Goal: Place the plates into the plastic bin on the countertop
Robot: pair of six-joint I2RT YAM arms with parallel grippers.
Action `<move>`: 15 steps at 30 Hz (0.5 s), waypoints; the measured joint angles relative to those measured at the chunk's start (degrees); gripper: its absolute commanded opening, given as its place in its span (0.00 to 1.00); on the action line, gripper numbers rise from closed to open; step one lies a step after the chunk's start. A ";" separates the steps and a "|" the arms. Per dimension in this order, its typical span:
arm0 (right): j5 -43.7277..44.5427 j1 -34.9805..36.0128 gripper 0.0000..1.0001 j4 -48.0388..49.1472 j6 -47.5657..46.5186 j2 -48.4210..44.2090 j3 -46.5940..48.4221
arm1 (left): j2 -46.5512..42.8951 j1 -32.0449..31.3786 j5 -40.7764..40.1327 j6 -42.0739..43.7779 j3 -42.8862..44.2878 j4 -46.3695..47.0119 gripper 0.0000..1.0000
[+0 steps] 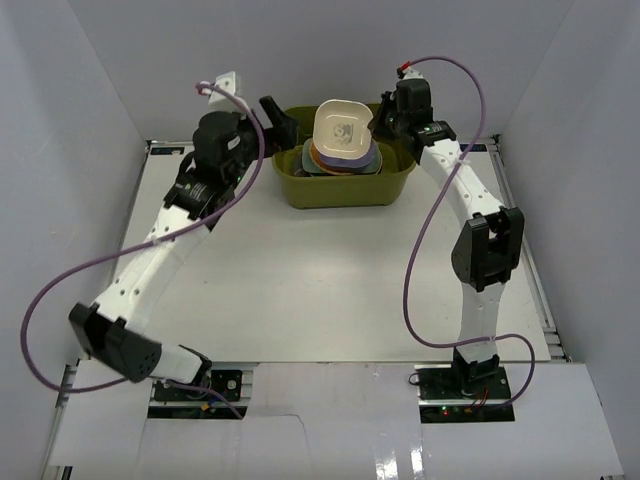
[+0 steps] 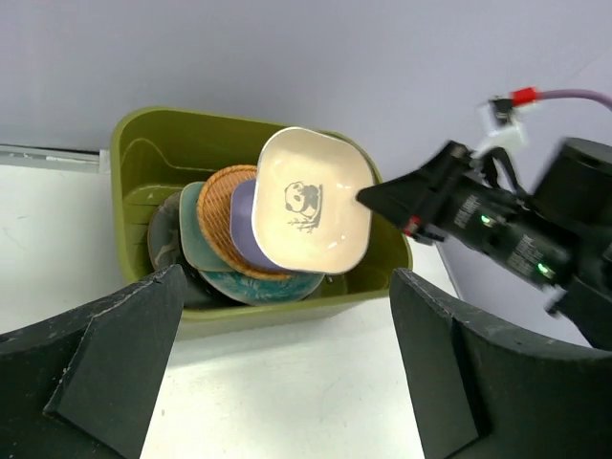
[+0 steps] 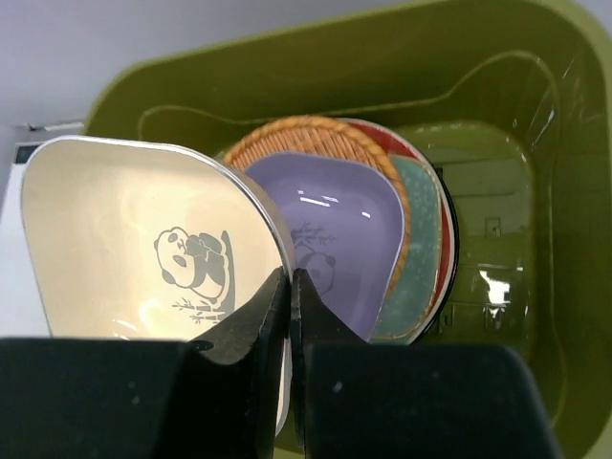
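Note:
The olive-green plastic bin [image 1: 300,187] stands at the back of the countertop [image 1: 330,290]. In it lies a stack of plates [image 2: 229,239]: lavender squarish [image 3: 349,225], orange [image 3: 316,139], teal and red ones. My right gripper [image 3: 292,287] is shut on the rim of the cream squarish plate with a panda [image 3: 143,249] and holds it tilted over the stack; it also shows in the top view [image 1: 343,130]. My left gripper [image 2: 287,382] is open and empty, just left of the bin, above the countertop.
White walls [image 1: 90,120] close in the countertop on three sides. Purple cables [image 1: 420,260] loop from both arms. The right part of the bin's slotted bottom [image 3: 488,249] is bare.

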 measured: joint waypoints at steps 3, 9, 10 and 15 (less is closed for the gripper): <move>0.96 0.72 0.08 -2.38 0.00 1.55 0.81 | -8.96 -0.07 -0.11 -0.24 -9.55 1.75 0.98; 3.72 0.79 0.08 -6.43 0.02 2.97 1.36 | -16.28 -0.07 0.57 -0.87 -19.69 -0.44 0.98; 4.09 0.79 0.08 -6.88 0.04 3.21 1.62 | -16.87 -0.07 0.81 -0.94 -20.52 -1.36 0.98; 4.96 0.79 0.51 -7.85 0.87 3.67 1.97 | -19.15 -0.07 2.78 -1.31 -21.94 -4.81 0.98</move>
